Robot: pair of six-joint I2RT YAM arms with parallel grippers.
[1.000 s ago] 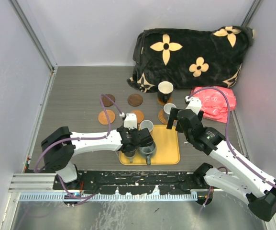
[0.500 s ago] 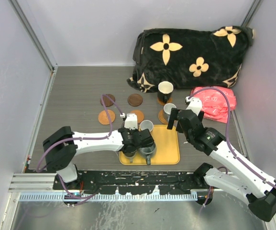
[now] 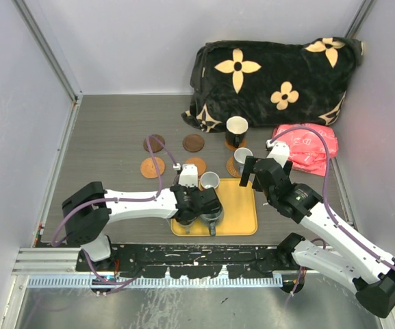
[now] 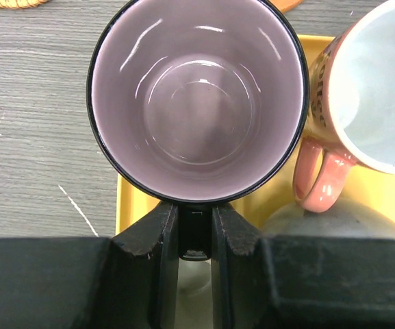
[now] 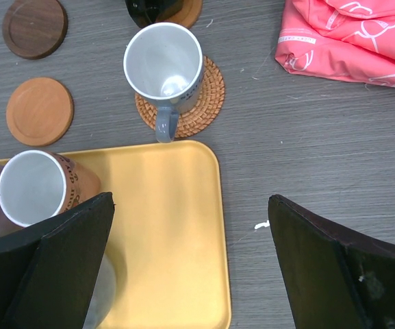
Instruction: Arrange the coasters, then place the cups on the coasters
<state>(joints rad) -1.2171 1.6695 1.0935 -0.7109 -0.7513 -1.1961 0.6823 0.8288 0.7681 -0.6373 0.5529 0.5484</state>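
Purple inside and dark at the rim, one cup (image 4: 197, 103) has its handle clamped between the closed fingers of the left gripper (image 4: 196, 219). It is at the edge of the yellow tray (image 3: 241, 212), partly over the grey table (image 3: 108, 130); I cannot tell whether it is lifted.

Six cups can be counted. Three more are at the tray: a pink cup (image 4: 361, 89) with a pale inside, just beside the purple one, and two grey cups (image 4: 334, 216) close by the gripper. The other two stand beyond the tray: a third grey cup (image 5: 163, 58) on a wicker coaster (image 5: 207, 96), its handle toward the tray, and a black cup (image 3: 237, 127) with a cream inside on an orange-brown coaster (image 5: 187, 14).

Six coasters show from above. Four lie bare: a far-left dark brown coaster (image 3: 154, 142), a middle dark brown coaster (image 3: 194, 142), a bare orange-brown coaster (image 3: 197, 165) near the tray, and a left coaster (image 3: 152, 167) that looks woven from the left wrist.

The right gripper (image 5: 190, 202) hangs over the tray's right side with jaws wide apart, holding nothing. One black flowered blanket (image 3: 272, 75) and one pink bag (image 3: 307, 147) lie at the back right
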